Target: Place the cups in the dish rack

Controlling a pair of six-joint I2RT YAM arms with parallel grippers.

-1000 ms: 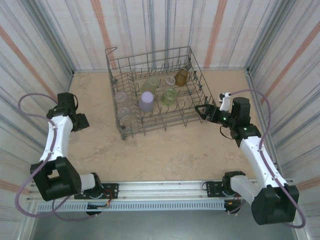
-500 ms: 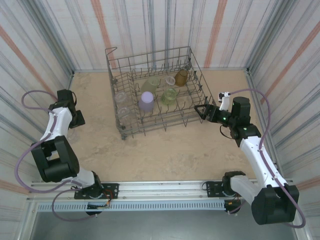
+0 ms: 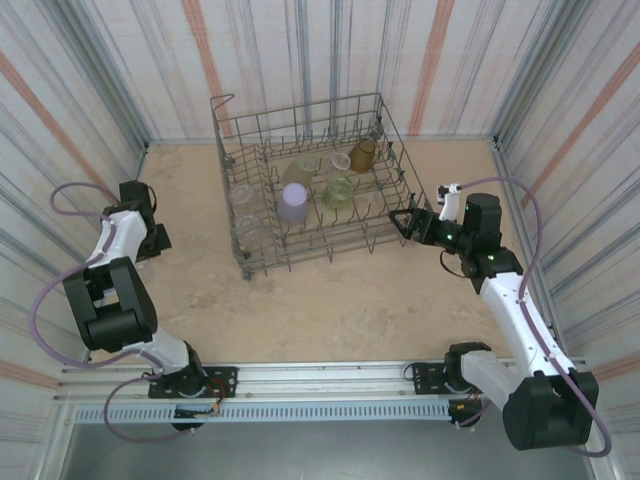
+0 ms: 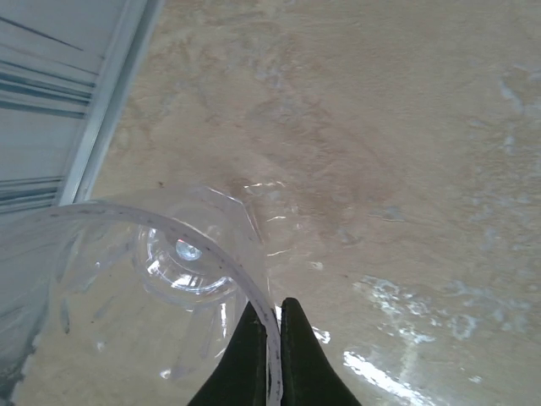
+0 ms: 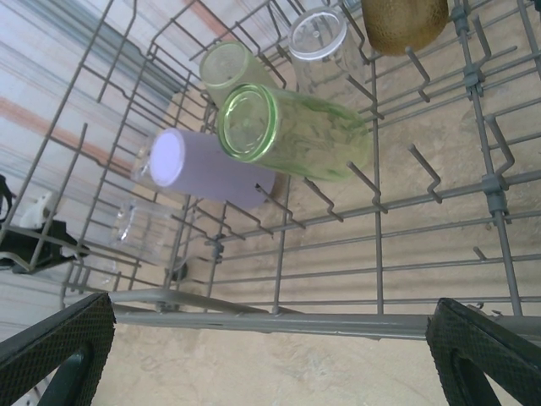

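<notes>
left gripper (image 4: 272, 311) clamped on rim of clear cup (image 4: 152, 254), cup body to its left | right gripper (image 5: 270, 347) spread wide, dish rack (image 5: 279, 320) just ahead | advice: raise slowly, thin pinch may pivot

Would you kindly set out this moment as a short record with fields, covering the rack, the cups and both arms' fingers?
dish rack: wire basket at the far middle of the table
cups in rack: lavender cup, yellow-green cup and amber cup, among others
cup outside rack: clear cup on the table by the left wall
left fingers: shut on the clear cup's rim
right fingers: open, empty, facing the rack's right side
</notes>
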